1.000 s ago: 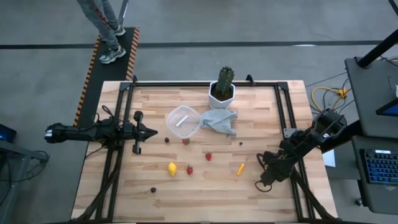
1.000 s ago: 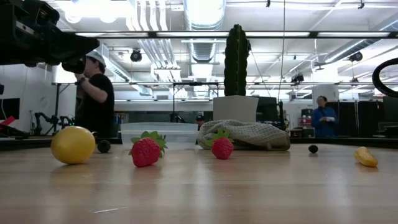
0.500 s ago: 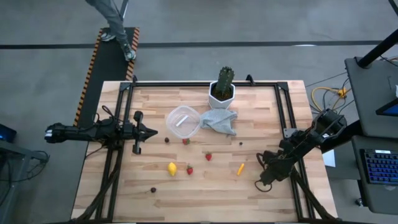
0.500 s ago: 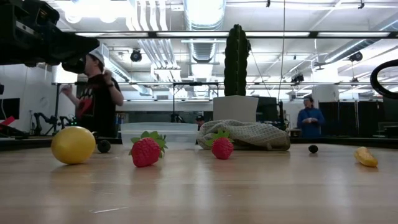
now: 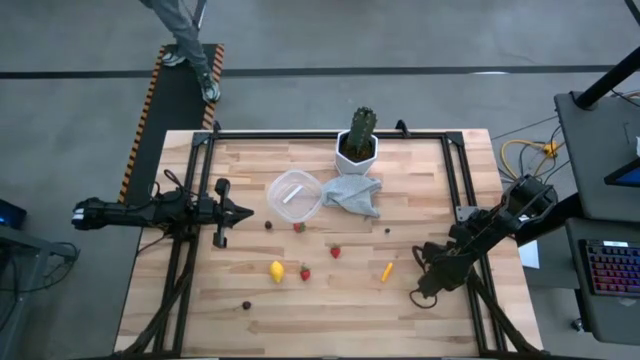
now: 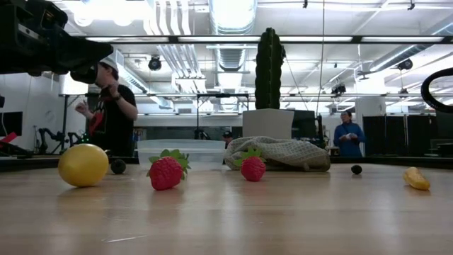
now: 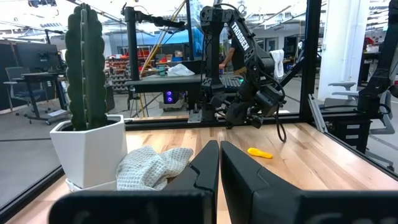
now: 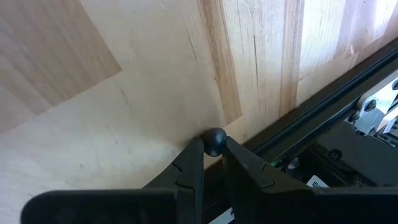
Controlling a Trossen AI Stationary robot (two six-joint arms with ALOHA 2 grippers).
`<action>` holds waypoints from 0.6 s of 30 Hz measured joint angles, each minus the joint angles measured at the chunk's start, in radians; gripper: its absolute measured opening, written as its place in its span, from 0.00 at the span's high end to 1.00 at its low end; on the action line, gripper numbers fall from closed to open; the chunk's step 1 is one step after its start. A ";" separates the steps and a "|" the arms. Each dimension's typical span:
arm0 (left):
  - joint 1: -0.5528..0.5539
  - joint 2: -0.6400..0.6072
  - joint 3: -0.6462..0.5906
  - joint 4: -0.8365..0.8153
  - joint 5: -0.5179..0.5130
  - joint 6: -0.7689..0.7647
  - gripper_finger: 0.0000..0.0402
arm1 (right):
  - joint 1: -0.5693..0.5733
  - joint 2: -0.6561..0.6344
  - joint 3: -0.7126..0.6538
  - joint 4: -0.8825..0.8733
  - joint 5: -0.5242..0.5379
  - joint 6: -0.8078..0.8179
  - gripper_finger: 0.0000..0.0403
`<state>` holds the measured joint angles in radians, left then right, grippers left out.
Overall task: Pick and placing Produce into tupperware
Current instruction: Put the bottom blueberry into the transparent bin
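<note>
The right gripper [image 8: 211, 148] sits low over the wood, and its fingers are clenched on a small dark round piece [image 8: 214, 140], pinched at the very tips. Only the upper half of that piece shows above the fingertips. Just beyond the tips runs a black frame rail [image 8: 323, 118], so there is little room on that side. In the high view this gripper [image 5: 420, 293] is hard to separate from its own cabling, and the held piece cannot be made out there.

The left gripper [image 7: 219, 163] hovers with its fingers pressed together on nothing. Straight ahead of it, partly hidden behind the fingers, lies the grey cloth [image 7: 152, 167]. The cactus [image 7: 86, 68] in its white pot [image 7: 90, 152] stands just beside the cloth. The tupperware [image 5: 293, 195] is ahead of the left gripper and touches the cloth; from the left wrist it is out of sight.

Loose produce lies on open wood between the two grippers:
- The carrot [image 5: 387, 270] is near the right gripper.
- The lemon [image 5: 276, 270] lies farther from that gripper, with one strawberry [image 5: 305, 272] just beside it.
- Two more strawberries [image 5: 335, 252] [image 5: 299, 227] lie well apart from each other.
- A dark berry [image 5: 268, 225] is close in front of the left gripper.
- Another dark piece [image 5: 247, 305] lies alone toward the near edge.

A person's legs [image 5: 190, 45] are cut off at the top of the high view.
</note>
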<state>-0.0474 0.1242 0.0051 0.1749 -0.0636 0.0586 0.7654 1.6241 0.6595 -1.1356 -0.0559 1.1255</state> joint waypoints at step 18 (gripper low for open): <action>0.000 0.000 0.000 0.000 0.000 0.000 1.00 | 0.000 -0.058 0.004 0.006 0.000 0.004 0.93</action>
<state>-0.0471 0.1242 0.0051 0.1749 -0.0638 0.0586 0.7657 1.5665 0.6632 -1.1297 -0.0559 1.1296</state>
